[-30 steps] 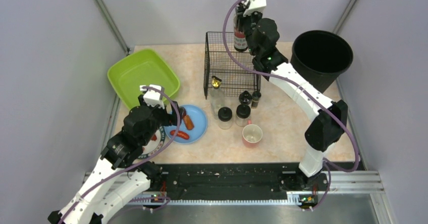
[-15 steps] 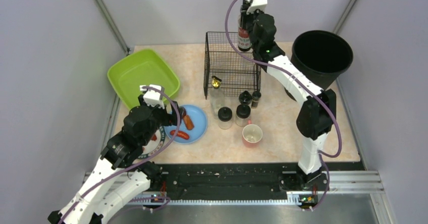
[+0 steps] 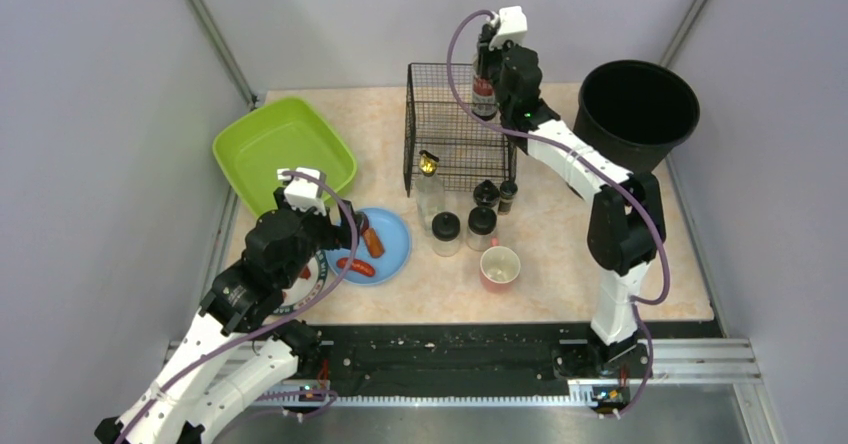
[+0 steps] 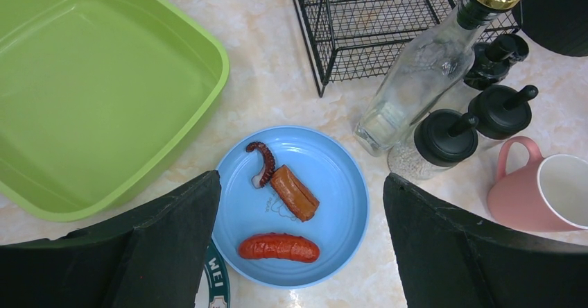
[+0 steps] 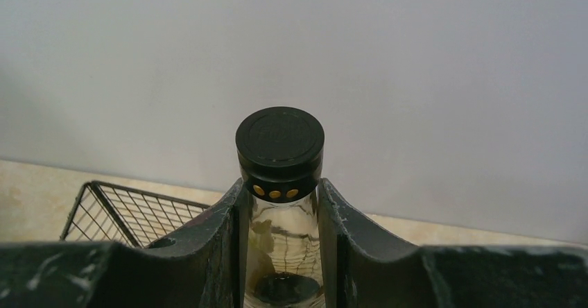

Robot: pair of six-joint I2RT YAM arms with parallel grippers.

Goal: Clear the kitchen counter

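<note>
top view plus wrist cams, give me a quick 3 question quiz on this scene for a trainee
1. True or false: the right end effector grips a bottle.
2. What lies on the plate? A) sausage B) spoon C) bread
3. Fill in: the mug is ____ outside.

Key: 1 true; 2 A; 3 pink

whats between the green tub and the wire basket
Nothing: only bare kitchen counter lies between the green tub and the wire basket. Both the top view and the left wrist view show it.
</note>
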